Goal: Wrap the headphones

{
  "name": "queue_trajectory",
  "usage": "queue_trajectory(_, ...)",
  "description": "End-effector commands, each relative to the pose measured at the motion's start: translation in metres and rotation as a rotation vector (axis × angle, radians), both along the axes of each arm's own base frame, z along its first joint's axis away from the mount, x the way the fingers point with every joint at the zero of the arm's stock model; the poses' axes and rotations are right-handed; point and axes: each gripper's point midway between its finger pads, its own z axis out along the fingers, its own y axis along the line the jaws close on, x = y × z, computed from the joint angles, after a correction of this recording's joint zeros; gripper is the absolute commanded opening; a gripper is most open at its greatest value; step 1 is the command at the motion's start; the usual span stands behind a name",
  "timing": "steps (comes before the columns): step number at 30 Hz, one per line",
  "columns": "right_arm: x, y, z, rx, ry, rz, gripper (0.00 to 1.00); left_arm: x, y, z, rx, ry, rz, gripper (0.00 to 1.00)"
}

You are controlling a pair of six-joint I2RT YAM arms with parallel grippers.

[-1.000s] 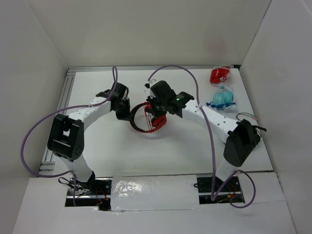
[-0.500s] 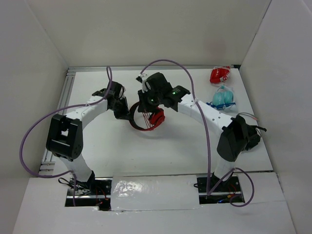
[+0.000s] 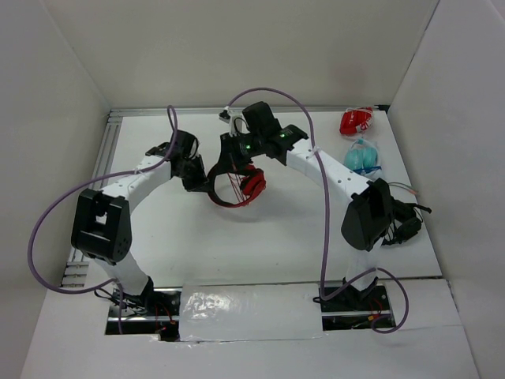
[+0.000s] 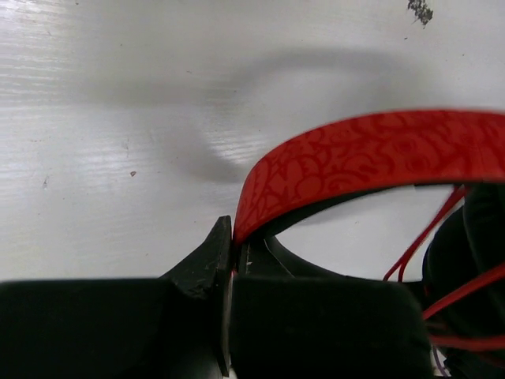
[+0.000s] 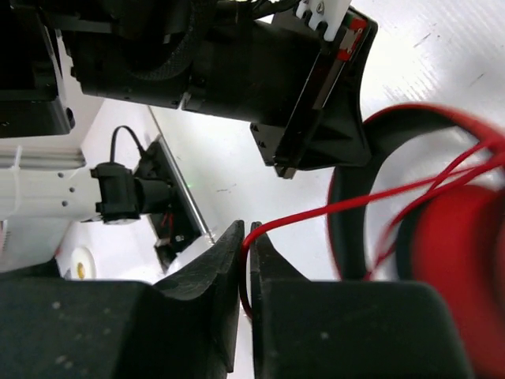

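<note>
The red headphones [image 3: 251, 186] sit mid-table between both arms. My left gripper [image 3: 200, 184] is shut on the left end of their red, black-lined headband [image 4: 371, 150]; in the left wrist view the band leaves the left gripper [image 4: 229, 237] and arches right. My right gripper [image 3: 230, 161] hovers just behind the headband. Seen from the right wrist, this right gripper [image 5: 246, 233] has its jaws closed to a thin slit on the thin red cable [image 5: 355, 202], which runs taut to the red ear cup [image 5: 461, 260]. More cable strands cross the band.
A small red packet [image 3: 356, 121] and a teal packet [image 3: 361, 160] lie at the back right. White walls enclose the table on three sides. A metal rail [image 3: 106, 158] runs along the left edge. The left arm's wrist [image 5: 260, 71] is close beside my right fingers.
The right arm has swung left and toward the back with the cable, and its jaws have eased slightly. The headphones shifted a little left. The left gripper kept its hold.
</note>
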Motion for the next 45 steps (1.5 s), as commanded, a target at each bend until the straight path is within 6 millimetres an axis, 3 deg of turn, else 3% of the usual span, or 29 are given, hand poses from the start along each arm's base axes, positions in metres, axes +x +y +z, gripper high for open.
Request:
queue_trajectory(1, -0.029, 0.015, 0.051, 0.126, -0.015, 0.086, 0.15, 0.008, 0.014, 0.001, 0.026, 0.012, 0.154, 0.00)
queue_trajectory(3, -0.011, 0.014, 0.049, 0.074, -0.028, -0.022, 0.16, 0.008, 0.016, 0.003, 0.039, 0.014, 0.177, 0.00)
queue_trajectory(4, 0.013, 0.008, 0.047, -0.004, -0.070, -0.161, 0.17, 0.008, 0.015, 0.004, 0.031, 0.014, 0.182, 0.00)
queue_trajectory(5, 0.020, 0.007, 0.047, -0.029, -0.055, -0.227, 0.17, 0.008, 0.014, 0.007, 0.021, 0.011, 0.181, 0.00)
queue_trajectory(6, 0.025, 0.008, 0.062, -0.018, -0.080, -0.244, 0.17, 0.009, 0.013, 0.009, 0.018, 0.001, 0.181, 0.00)
queue_trajectory(11, 0.017, 0.004, 0.032, -0.078, -0.072, -0.210, 0.00, 0.016, 0.014, 0.024, -0.022, -0.040, 0.176, 0.00)
queue_trajectory(12, 0.013, -0.001, 0.009, -0.122, -0.059, -0.214, 0.00, 0.017, 0.013, 0.027, -0.035, -0.045, 0.170, 0.00)
queue_trajectory(14, 0.011, -0.009, 0.011, -0.123, -0.098, -0.239, 0.00, 0.018, 0.015, 0.033, -0.050, -0.061, 0.172, 0.00)
queue_trajectory(15, 0.009, -0.019, -0.013, -0.182, -0.092, -0.263, 0.00, 0.020, 0.019, 0.035, -0.054, -0.065, 0.182, 0.00)
queue_trajectory(16, 0.007, -0.024, -0.007, -0.171, -0.128, -0.281, 0.00, 0.019, 0.019, 0.036, -0.065, -0.062, 0.187, 0.00)
queue_trajectory(17, 0.006, -0.031, -0.015, -0.194, -0.141, -0.305, 0.00, 0.019, 0.021, 0.038, -0.074, -0.066, 0.193, 0.00)
queue_trajectory(18, 0.002, -0.044, -0.042, -0.274, -0.150, -0.348, 0.00, 0.020, 0.024, 0.040, -0.082, -0.070, 0.204, 0.00)
queue_trajectory(19, -0.001, -0.048, -0.038, -0.270, -0.183, -0.369, 0.00, 0.019, 0.024, 0.040, -0.092, -0.067, 0.207, 0.00)
queue_trajectory(21, -0.006, -0.068, -0.059, -0.342, -0.208, -0.447, 0.00, 0.020, 0.026, 0.045, -0.114, -0.082, 0.209, 0.00)
queue_trajectory(25, -0.008, -0.095, -0.083, -0.418, -0.215, -0.555, 0.00, 0.016, 0.023, 0.050, -0.149, -0.083, 0.212, 0.00)
queue_trajectory(27, -0.012, -0.104, -0.099, -0.449, -0.205, -0.571, 0.00, 0.015, 0.017, 0.056, -0.191, -0.098, 0.183, 0.00)
queue_trajectory(31, -0.016, -0.104, -0.109, -0.426, -0.190, -0.581, 0.00, 0.009, -0.003, 0.062, -0.233, -0.101, 0.145, 0.00)
queue_trajectory(34, -0.018, -0.102, -0.105, -0.388, -0.200, -0.578, 0.00, 0.008, -0.018, 0.061, -0.236, -0.097, 0.112, 0.00)
queue_trajectory(41, -0.036, -0.145, -0.137, -0.463, -0.080, -0.715, 0.00, 0.012, -0.074, 0.056, -0.306, -0.035, 0.034, 0.00)
queue_trajectory(42, -0.038, -0.151, -0.141, -0.464, -0.060, -0.731, 0.00, 0.015, -0.081, 0.046, -0.300, -0.007, 0.032, 0.00)
queue_trajectory(43, -0.044, -0.162, -0.153, -0.485, -0.034, -0.749, 0.01, 0.013, -0.093, 0.046, -0.308, 0.009, 0.018, 0.00)
queue_trajectory(44, -0.042, -0.169, -0.151, -0.455, -0.011, -0.790, 0.03, 0.019, -0.104, 0.055, -0.326, -0.003, -0.002, 0.00)
queue_trajectory(45, -0.049, -0.180, -0.162, -0.469, 0.016, -0.805, 0.04, 0.016, -0.117, 0.043, -0.319, 0.041, -0.018, 0.00)
